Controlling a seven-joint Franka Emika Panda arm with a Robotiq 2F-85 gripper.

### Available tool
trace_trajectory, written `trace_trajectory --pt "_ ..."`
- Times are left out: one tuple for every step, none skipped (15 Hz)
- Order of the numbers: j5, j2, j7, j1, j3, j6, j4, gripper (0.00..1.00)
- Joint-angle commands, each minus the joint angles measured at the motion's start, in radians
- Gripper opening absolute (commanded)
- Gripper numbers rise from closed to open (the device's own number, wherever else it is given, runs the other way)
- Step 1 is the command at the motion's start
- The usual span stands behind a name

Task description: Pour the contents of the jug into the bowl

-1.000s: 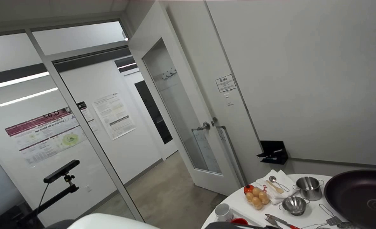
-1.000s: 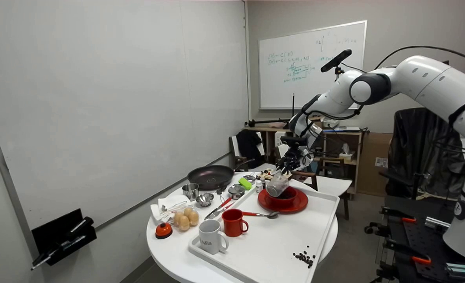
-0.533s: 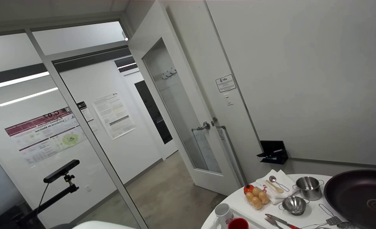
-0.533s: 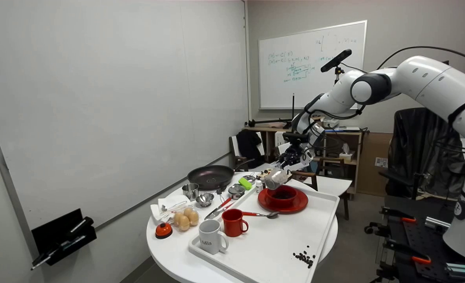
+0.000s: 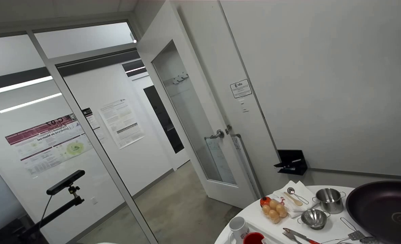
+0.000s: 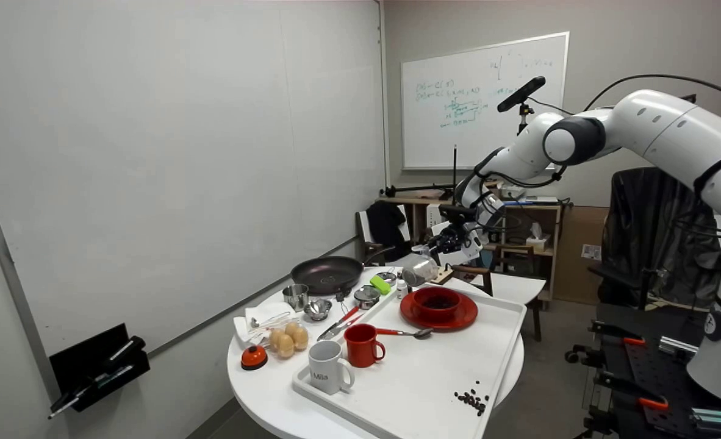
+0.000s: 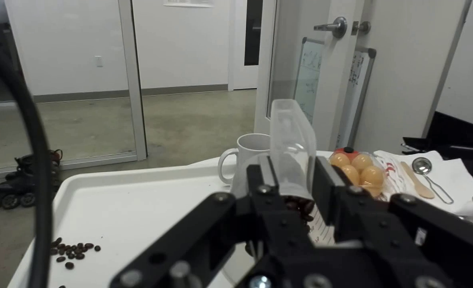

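Observation:
A clear plastic jug is tilted in the air, above and to the left of the red bowl in an exterior view. My gripper is shut on its handle. In the wrist view the pale handle stands between the two fingers of the gripper. Dark beans and measuring marks show below the handle; whether the beans are inside the jug I cannot tell for certain. The red bowl sits on a red plate on the tray, with dark contents in it.
The white tray also holds a red mug, a grey mug, a spoon and spilled beans. A frying pan, small metal pots, a green item and eggs stand beside it.
In an exterior view the jug has moved up and left, from over the bowl to behind it, and its tilt has changed. The bowl's contents are now uncovered. The gripper still holds the jug.

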Motion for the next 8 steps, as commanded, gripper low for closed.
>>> trace_trajectory --pt "0.058 0.046 -0.013 -0.044 0.003 -0.044 0.062 0.10" --pt "0.071 0.051 -0.015 -0.054 0.003 -0.044 0.066 0.10" --pt "0.084 0.051 -0.017 -0.065 0.002 -0.044 0.065 0.10" --pt "0.095 0.052 -0.019 -0.074 0.001 -0.046 0.067 0.10" --pt "0.104 0.055 -0.022 -0.082 0.002 -0.046 0.068 0.10" --pt "0.112 0.056 -0.026 -0.091 0.003 -0.048 0.069 0.10" --pt "0.119 0.057 -0.029 -0.097 0.006 -0.052 0.071 0.10" --pt "0.122 0.057 -0.034 -0.101 0.009 -0.055 0.073 0.10"
